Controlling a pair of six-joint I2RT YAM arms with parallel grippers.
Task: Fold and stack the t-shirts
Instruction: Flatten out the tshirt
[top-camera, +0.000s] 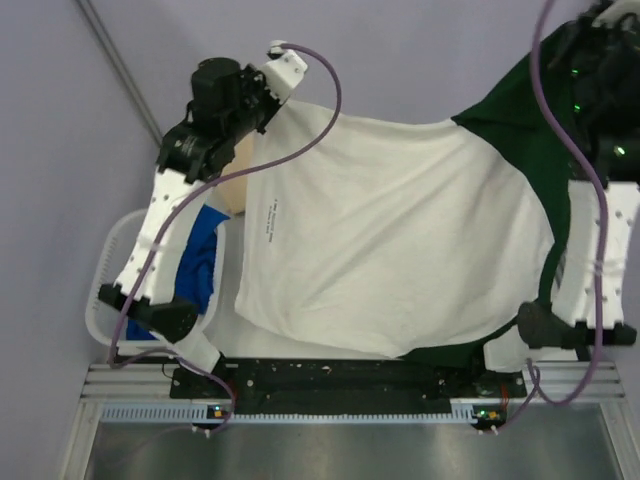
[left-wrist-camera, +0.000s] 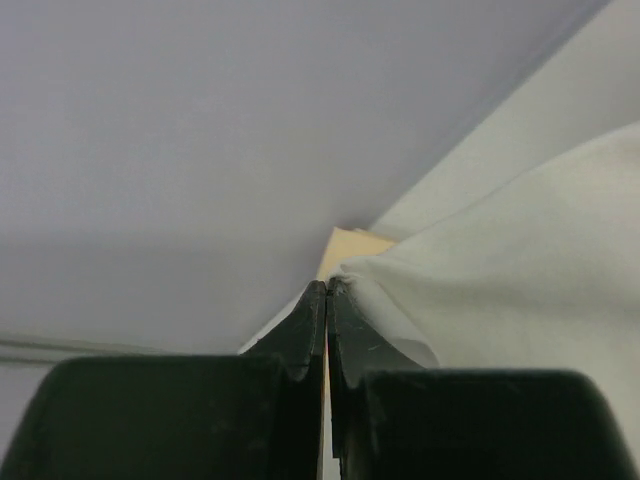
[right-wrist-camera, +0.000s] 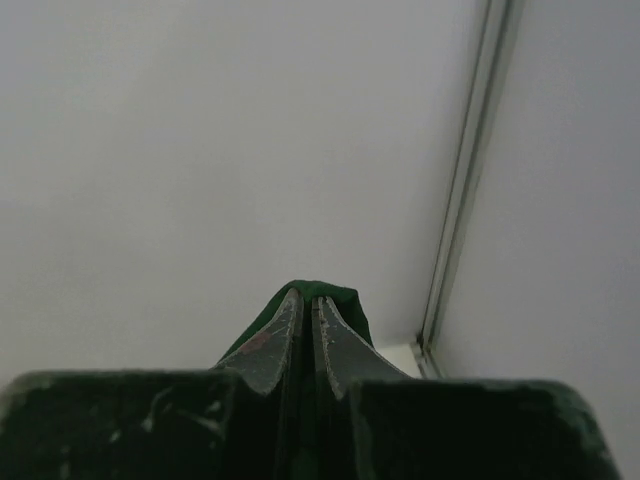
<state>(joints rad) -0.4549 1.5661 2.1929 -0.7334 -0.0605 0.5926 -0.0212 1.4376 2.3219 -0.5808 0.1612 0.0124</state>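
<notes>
We see the white cloth t-shirt with dark green sleeves (top-camera: 400, 230) spread over the desk (top-camera: 420, 60), left end effector (left-wrist-camera: 327, 292) pinched tight on its white edge, right end effector (right-wrist-camera: 306, 300) on green cloth, a plain tan board (top-camera: 236, 190) mostly hidden beneath.

Soft, even light across the top view, with no hard shadows and no glare. The white t-shirt (top-camera: 400, 230) reads bright but not blown out, with faint grey shading in its folds. Below the shirt, the metal plate (top-camera: 350, 450) gives a dull sheen. The wrist views are dimmer: the left gripper (left-wrist-camera: 327, 288) and right gripper (right-wrist-camera: 305, 295) loom dark and blurred up close.
</notes>
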